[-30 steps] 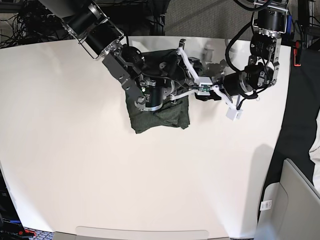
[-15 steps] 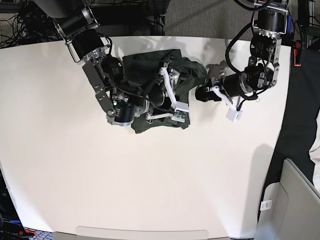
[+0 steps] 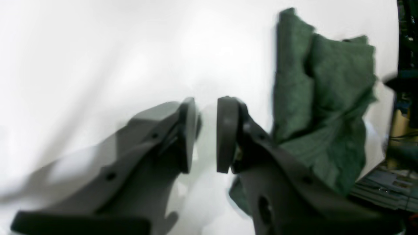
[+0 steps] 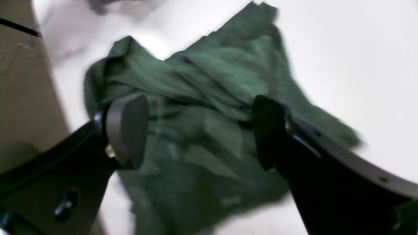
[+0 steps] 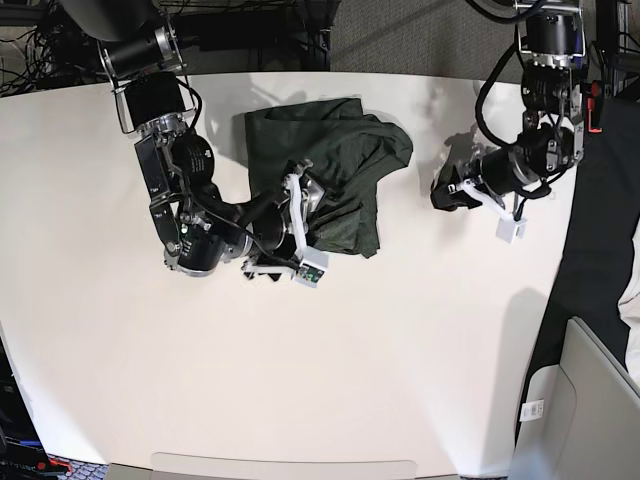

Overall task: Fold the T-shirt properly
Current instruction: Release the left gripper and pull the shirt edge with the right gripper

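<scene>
On the table [image 5: 120, 400], the T-shirt [image 5: 330, 160] lies loosely folded, rumpled, dark green

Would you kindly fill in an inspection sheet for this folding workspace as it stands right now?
Surface: white table, bare apart from the shirt.
Job's things: green T-shirt lies bunched in a rough fold near the far edge, with uneven layers.
Clutter: nothing seen.
Grippers: right gripper wide open over the shirt, holding nothing; left gripper narrowly parted, empty, beside the shirt.
Cables: black cable loops along the left arm; tangled wires behind the table's far corner.
Surroundings: grey bin at the near side, dark floor beyond.
</scene>
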### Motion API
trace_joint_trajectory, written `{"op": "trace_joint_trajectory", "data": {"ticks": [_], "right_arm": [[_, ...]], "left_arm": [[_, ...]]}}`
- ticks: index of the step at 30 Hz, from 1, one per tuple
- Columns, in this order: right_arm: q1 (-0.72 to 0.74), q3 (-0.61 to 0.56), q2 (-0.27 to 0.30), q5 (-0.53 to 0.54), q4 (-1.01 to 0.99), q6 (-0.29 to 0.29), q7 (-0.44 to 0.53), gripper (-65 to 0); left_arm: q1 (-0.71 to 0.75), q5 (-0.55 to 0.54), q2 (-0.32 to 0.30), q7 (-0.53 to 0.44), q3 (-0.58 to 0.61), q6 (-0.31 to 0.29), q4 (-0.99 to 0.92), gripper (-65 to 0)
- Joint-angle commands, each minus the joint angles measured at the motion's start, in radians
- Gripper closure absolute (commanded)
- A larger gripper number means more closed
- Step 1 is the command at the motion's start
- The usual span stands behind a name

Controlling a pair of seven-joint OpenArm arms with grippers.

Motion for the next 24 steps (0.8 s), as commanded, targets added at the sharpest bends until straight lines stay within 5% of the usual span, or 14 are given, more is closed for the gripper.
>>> {"op": "trace_joint_trajectory", "data": {"ticks": [1,9,12,17,24], "right_arm": [[0.026,0.000,-0.001,-0.002,0.016,0.006,0.021,-48.6],[0.080,-0.003,-0.074,-0.120,-0.048,0.006,0.021,-17.0],[0.121,-0.051,-0.087,-0.150,-0.054,0.006,0.023,-10.3],[0.190,-0.146,-0.083,-0.161,-0.099,0.006,0.026,-14.8],[0.275,-0.244,-0.081,-0.212,-0.130,0.006,0.023,-30.7]], "left_arm": [[-0.002,-0.023,-0.011,-0.010,-0.008,-0.013,0.061,-12.2],[0.101,-0.022,-0.008,-0.010,-0.008,-0.013,0.245,-12.2],[0.127,-0.022,-0.008,-0.010,-0.008,-0.013,0.287,-12.2],[0.161,-0.022,-0.008,-0.010,-0.008,-0.013,0.325,-12.1],[0.172,-0.022,-0.008,-0.010,-0.008,-0.013,0.327,-12.1]]}}
